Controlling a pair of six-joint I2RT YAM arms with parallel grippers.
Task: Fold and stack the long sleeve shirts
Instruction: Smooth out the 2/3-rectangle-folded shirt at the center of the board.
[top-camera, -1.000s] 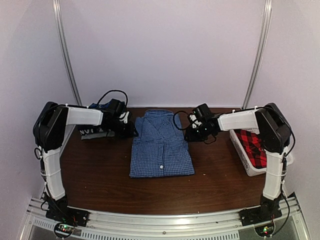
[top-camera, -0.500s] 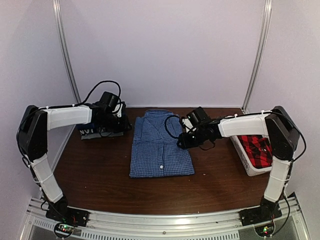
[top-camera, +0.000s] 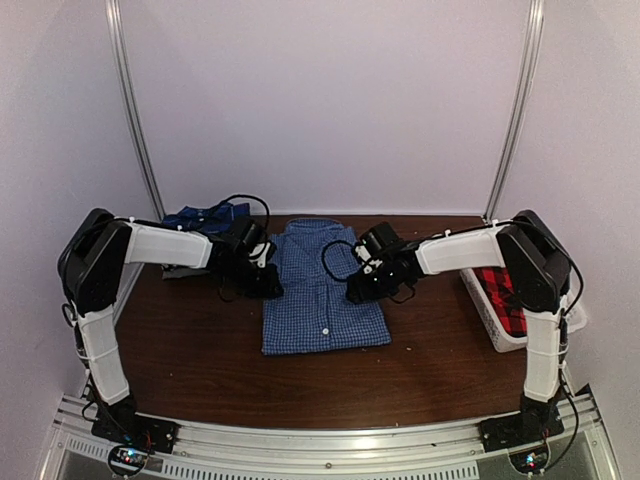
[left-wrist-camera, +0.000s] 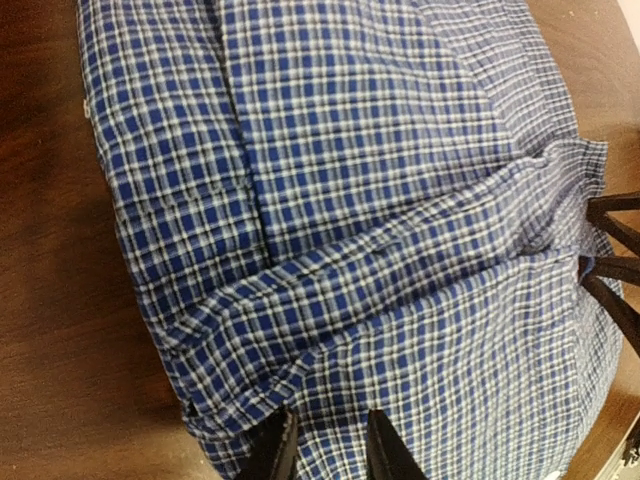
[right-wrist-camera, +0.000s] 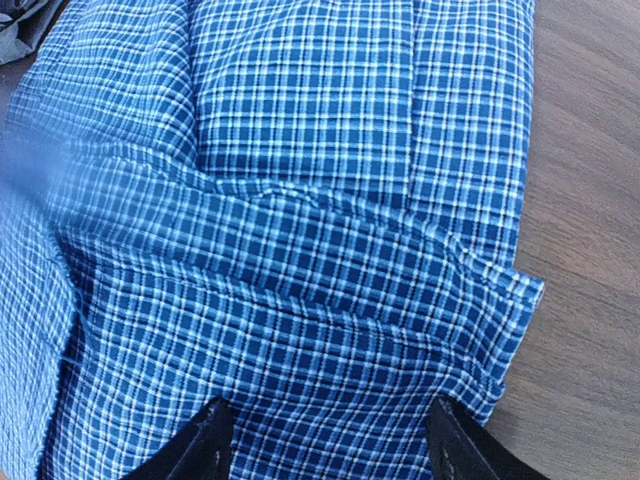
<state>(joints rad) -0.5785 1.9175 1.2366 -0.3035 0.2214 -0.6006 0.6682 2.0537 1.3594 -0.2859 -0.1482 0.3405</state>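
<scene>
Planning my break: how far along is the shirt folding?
Done: the blue-and-white check shirt lies folded mid-table. In hand: the left hand and right hand sit at its upper sides, seemingly for another fold. Left: the red plaid shirt in the basket; the darker blue shirt is already stacked at back left.
</scene>
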